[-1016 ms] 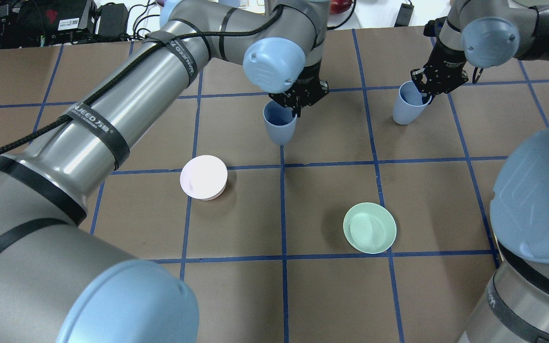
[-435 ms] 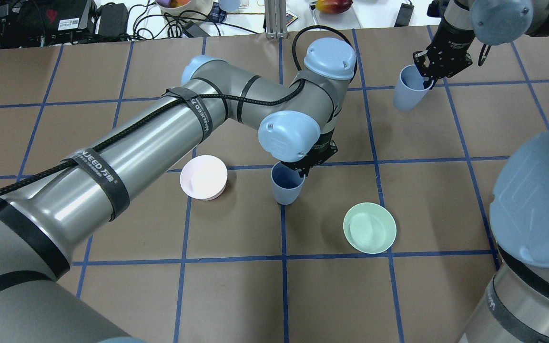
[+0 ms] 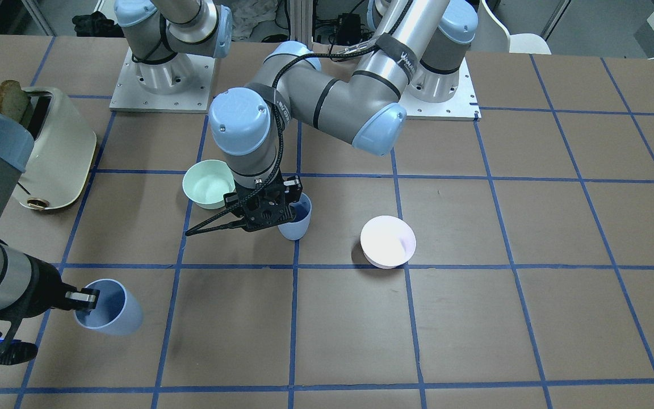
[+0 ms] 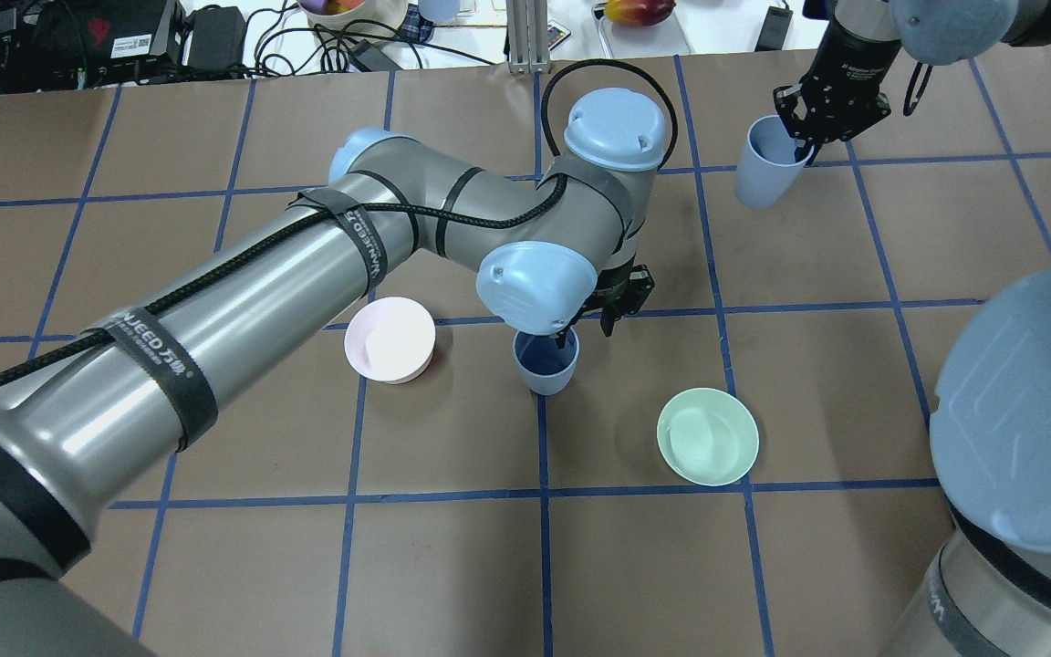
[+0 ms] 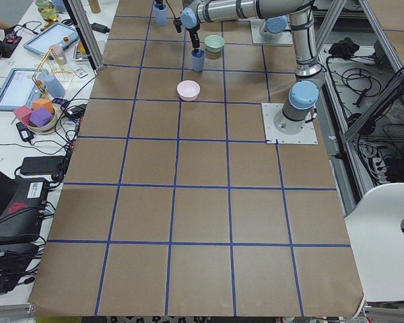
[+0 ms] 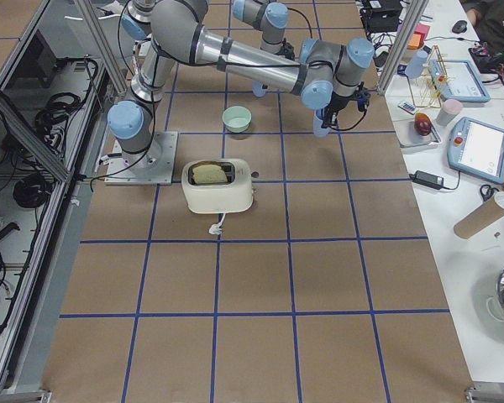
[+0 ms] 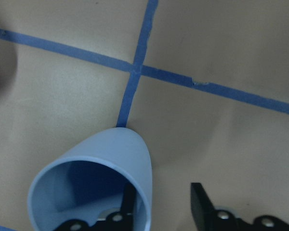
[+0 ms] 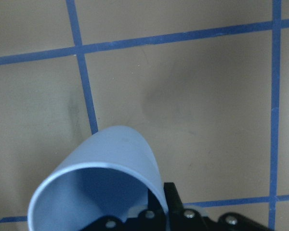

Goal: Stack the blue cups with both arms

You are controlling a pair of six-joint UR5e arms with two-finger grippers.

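One blue cup [image 4: 544,362] stands upright on the table's middle, on a tape line between the two bowls; it also shows in the front view [image 3: 300,222] and the left wrist view [image 7: 120,154]. My left gripper [image 4: 573,336] is open around its rim, with one finger inside and the outer finger [image 7: 200,202] clear of the wall. My right gripper [image 4: 806,146] is shut on the rim of the second blue cup [image 4: 761,172] at the far right. It holds that cup tilted above the table, as the front view [image 3: 110,309] and the right wrist view [image 8: 115,154] show.
A pale pink bowl [image 4: 390,339] sits left of the standing cup and a mint-green bowl [image 4: 708,436] sits to its right and nearer. A cream toaster [image 3: 57,150] stands on my right side. Cables and devices line the far edge.
My left arm carried its cup from the far middle toward me, set it down between the bowls, and its jaws opened. My right gripper moved its cup slightly farther away.
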